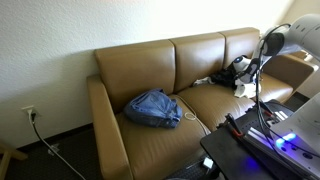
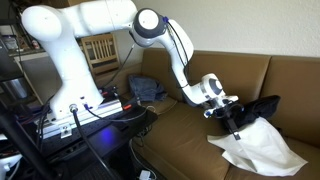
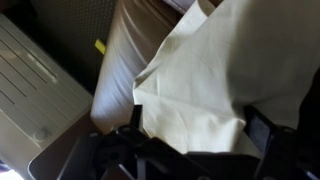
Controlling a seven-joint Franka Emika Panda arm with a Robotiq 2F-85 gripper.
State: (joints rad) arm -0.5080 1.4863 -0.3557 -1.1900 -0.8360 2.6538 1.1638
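One white cloth (image 2: 262, 148) is seen crumpled on the end seat of the couch (image 2: 290, 75), just under the gripper (image 2: 236, 126). The gripper is held with its jaws spread as wide as they go and nothing is gripped between them. In the wrist view the cloth (image 3: 210, 70) fills most of the frame, and the dark fingers (image 3: 135, 150) are seen low at the edge, right over the fabric. Whether the fabric is touched by the fingertips cannot be told. Progress is judged as early: the arm (image 2: 175, 50) has been brought over the cloth, but no pinch is made, nothing is lifted, and the cloth is not flattened or folded, so closing on it and any handling of it are left undone. One black item (image 2: 262, 105) is lying just behind the gripper against the backrest, touching or nearly touching the cloth; what it is cannot be made out. One blue denim garment (image 1: 153, 108) is bunched on the seat at the far end, well apart from the gripper, and is also seen behind the arm (image 2: 147, 88). Counts: one couch with three seats (image 1: 150, 60), one white cloth, one black item, one denim garment, one arm, one gripper.
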